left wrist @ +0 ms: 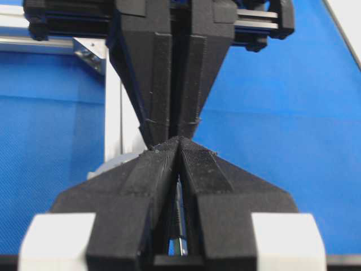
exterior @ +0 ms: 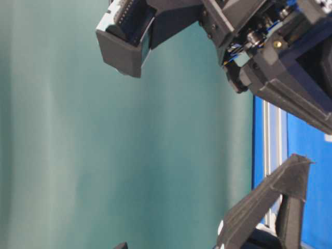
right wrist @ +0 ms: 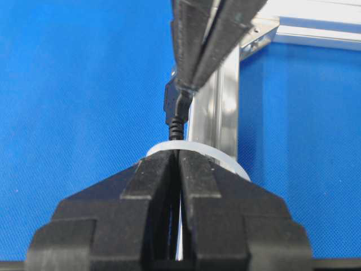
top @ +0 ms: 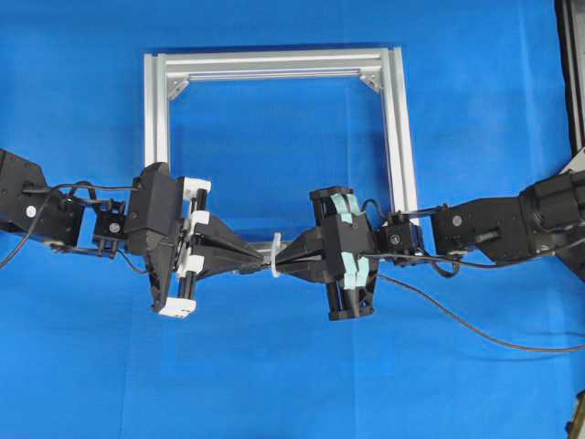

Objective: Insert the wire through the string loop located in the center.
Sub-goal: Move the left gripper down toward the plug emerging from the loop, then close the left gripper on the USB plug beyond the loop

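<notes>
Left gripper (right wrist: 189, 84) clenched on wire (right wrist: 176, 121) plug beyond string loop (right wrist: 194, 151); right gripper (right wrist: 179, 161) clenched on wire; aluminium frame (top: 274, 66) behind.

This looks like a robotics lab set up for a test, not a home or a shop. A bench (top: 82, 366) draped in plain bright blue cloth carries only a square silver frame of slotted aluminium bars (top: 274, 66) with bolted corner brackets, and two black jointed robot arms with exposed cables reach in from either side, one ending in the left end effector (top: 259, 259) and the other in the right end effector (top: 285, 258). Behind, the table-level view shows a plain teal backdrop (exterior: 104, 155).
</notes>
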